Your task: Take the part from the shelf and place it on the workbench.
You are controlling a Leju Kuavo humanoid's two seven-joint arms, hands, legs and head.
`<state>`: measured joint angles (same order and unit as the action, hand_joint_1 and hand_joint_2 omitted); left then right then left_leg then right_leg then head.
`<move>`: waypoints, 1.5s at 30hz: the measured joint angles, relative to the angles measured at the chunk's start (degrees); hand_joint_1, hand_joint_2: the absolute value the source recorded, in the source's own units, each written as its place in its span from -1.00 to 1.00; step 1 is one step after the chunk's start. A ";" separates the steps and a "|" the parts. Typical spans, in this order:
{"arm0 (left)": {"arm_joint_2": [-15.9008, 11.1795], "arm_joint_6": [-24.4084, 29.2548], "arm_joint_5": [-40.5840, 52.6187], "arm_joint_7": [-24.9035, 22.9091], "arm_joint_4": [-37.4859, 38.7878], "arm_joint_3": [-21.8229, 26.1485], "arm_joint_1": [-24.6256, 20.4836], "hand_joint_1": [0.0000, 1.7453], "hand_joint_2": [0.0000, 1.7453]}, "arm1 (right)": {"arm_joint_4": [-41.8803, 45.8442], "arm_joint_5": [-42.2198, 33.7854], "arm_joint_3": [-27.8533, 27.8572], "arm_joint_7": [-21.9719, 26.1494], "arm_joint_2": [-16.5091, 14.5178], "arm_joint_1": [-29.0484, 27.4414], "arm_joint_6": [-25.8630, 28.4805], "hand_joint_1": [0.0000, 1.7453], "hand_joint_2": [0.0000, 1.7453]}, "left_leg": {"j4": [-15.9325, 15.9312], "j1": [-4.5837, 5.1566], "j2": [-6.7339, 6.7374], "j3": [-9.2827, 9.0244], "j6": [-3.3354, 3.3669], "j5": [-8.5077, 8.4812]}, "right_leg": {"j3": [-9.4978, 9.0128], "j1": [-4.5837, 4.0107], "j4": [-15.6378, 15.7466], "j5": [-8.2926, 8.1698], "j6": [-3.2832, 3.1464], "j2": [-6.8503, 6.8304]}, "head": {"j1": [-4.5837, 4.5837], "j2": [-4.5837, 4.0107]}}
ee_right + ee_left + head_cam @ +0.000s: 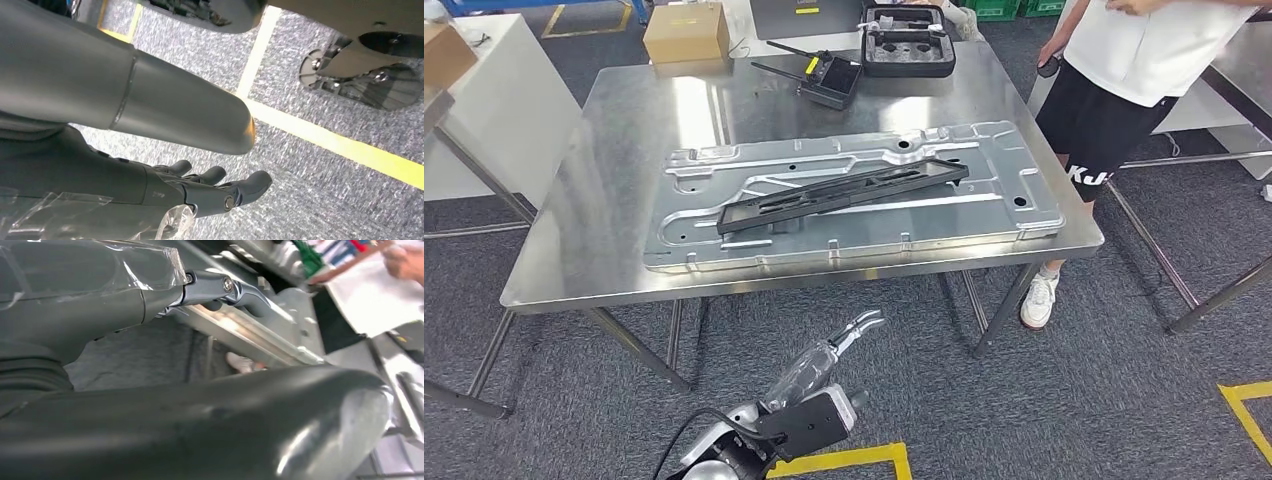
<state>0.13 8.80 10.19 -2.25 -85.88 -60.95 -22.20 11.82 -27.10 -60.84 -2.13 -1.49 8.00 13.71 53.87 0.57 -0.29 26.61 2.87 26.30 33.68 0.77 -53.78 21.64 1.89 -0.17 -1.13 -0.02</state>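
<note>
Left hand [839,345]: below the near edge of the workbench [624,150], over the carpet [1074,400]; fingers [864,325] extended toward the bench, slightly apart, holding nothing. In the left wrist view the hand [150,295] shows a grey, film-wrapped cover and a finger [225,290] reaching toward the bench edge, touching nothing.

Right hand [150,185]: hanging over the carpet [320,200] beside a yellow floor line [325,142]; fingers [240,187] lightly curled, apart, holding nothing; thumb [165,107] clear of them.

Part [844,190]: long black frame, lying flat and slanted on top of the panel [854,230], its right end farther from the robot than its left. Well apart from both hands.

Panel: large stamped silver sheet, lying flat on the workbench and covering much of its near half.

Workbench: steel top on metal legs.

Radio [824,78]: black, with antennas, at the far side of the bench.

Case [908,40]: black, open, foam-lined, at the far edge, just beside the radio.

Box [686,35]: cardboard, beyond the far left corner of the bench.

Person [1124,90]: white shirt, black shorts, standing beside the bench's right edge, toward its near end; one white shoe [1038,300] near the right front leg.

Yellow tape [864,462]: on the carpet near the robot
</note>
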 joint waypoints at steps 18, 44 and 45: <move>-2.48 19.20 -12.94 -1.63 39.82 8.39 11.78 -1.00 -1.00 | -0.01 -0.27 0.63 -1.34 -0.08 -1.15 0.00 -1.00 -1.00 | -1.62 0.09 0.78 6.01 -0.30 -6.21 | -7.77 -0.34 2.28 4.92 0.18 0.87 | -0.56 -0.01; -3.18 12.83 -13.24 -11.75 66.44 12.08 17.15 -1.00 -1.00 | -0.02 -1.26 0.80 -1.44 0.00 -1.08 -0.07 -1.00 -1.00 | -0.63 0.29 -0.08 9.34 1.24 -8.53 | -8.44 -0.60 -5.66 7.92 0.31 0.63 | -0.58 0.01; -3.08 12.87 -13.19 -11.63 66.72 12.09 17.14 -1.00 -1.00 | -0.02 -1.15 0.80 -1.38 0.04 -0.96 -0.09 -1.00 -1.00 | -0.68 0.32 -0.02 9.71 0.95 -9.30 | -11.37 -0.85 -1.21 8.55 -0.01 0.61 | -0.56 0.01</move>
<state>-2.95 21.67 -2.99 -13.88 -19.16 -48.86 -5.06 11.80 -28.24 -60.04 -3.51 -1.45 7.05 13.62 53.20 0.90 -0.31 36.32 3.82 17.00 22.31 -0.08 -54.99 30.18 1.88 0.44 -1.69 -0.02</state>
